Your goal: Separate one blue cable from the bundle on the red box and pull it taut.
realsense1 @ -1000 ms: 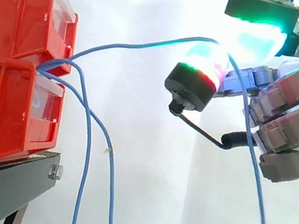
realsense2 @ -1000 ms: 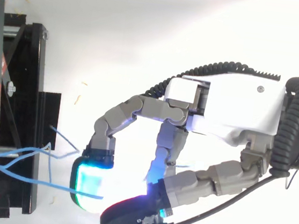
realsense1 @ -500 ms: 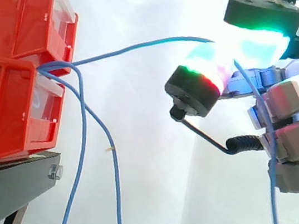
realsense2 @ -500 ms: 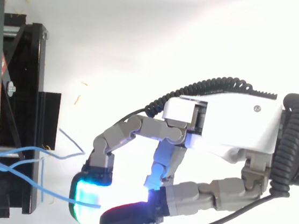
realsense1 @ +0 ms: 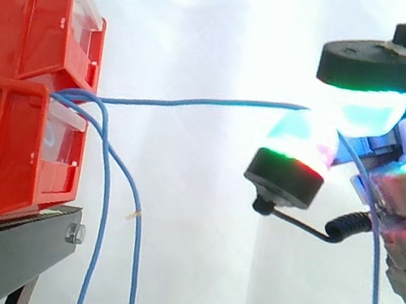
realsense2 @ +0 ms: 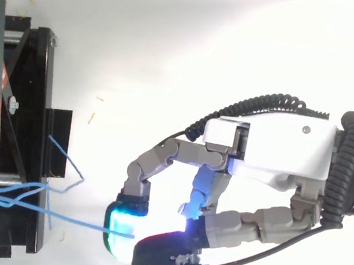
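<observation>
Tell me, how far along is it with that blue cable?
Done: one blue cable runs apart from the other cables, which hang down beside the red box. In hand: the hand pinches it between glowing fingertips, and it stretches nearly straight. Left: it shows a slight curve, so probably a little more pull.

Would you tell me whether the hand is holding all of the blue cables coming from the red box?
No, the fingers pinch one blue cable, while two others hang loose beside the red box.
</observation>
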Motion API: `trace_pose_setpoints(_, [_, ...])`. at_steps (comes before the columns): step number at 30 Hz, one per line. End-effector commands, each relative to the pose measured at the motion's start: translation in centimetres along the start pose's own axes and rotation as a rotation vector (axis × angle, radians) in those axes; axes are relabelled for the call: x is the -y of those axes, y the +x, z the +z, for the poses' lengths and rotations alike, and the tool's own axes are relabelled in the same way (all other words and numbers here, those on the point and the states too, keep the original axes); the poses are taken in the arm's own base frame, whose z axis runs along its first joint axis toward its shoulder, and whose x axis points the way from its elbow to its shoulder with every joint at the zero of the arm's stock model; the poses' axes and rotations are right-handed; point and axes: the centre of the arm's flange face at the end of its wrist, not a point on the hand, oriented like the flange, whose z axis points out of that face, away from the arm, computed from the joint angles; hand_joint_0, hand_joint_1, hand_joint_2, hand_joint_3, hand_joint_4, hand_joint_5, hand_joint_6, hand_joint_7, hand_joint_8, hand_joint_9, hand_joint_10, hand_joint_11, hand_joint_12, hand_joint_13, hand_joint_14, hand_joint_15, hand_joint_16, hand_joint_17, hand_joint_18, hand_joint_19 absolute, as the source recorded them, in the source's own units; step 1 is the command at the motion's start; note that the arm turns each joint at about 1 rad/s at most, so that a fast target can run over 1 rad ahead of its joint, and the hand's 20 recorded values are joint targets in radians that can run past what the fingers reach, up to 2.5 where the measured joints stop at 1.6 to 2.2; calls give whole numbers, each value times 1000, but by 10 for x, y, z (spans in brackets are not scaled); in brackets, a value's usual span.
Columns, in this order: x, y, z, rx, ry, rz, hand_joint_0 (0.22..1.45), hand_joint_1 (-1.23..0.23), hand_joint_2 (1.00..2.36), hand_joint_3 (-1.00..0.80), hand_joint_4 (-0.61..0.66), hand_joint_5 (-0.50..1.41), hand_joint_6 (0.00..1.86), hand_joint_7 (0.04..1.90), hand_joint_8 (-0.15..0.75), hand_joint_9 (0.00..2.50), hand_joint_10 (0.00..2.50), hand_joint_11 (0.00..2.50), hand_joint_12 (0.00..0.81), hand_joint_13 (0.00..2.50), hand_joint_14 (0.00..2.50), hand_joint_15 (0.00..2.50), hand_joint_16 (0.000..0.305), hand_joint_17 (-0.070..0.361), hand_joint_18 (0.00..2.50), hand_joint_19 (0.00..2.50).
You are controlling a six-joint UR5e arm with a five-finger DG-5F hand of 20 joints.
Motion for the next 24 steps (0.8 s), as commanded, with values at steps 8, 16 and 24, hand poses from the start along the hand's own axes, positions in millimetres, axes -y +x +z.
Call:
trace_pose_setpoints(8, [-4, -30, -11, -28, 58, -4, 487, -795, 1326, -46, -128, 15, 859, 1013, 302, 1268, 9, 216, 527, 1121, 17, 542, 80, 181, 1060, 525])
trace_pose_setpoints(16, [-12, -48, -17, -6, 58, 2, 490, -795, 1331, -35, -126, 16, 861, 1008, 308, 1289, 10, 234, 524, 1138, 17, 566, 80, 180, 1060, 535])
trace_pose_setpoints(24, [-10, -60, -18, 14, 65, 2, 542, -868, 1169, 12, -130, 15, 870, 990, 319, 1279, 10, 260, 518, 1140, 18, 587, 79, 178, 1059, 534])
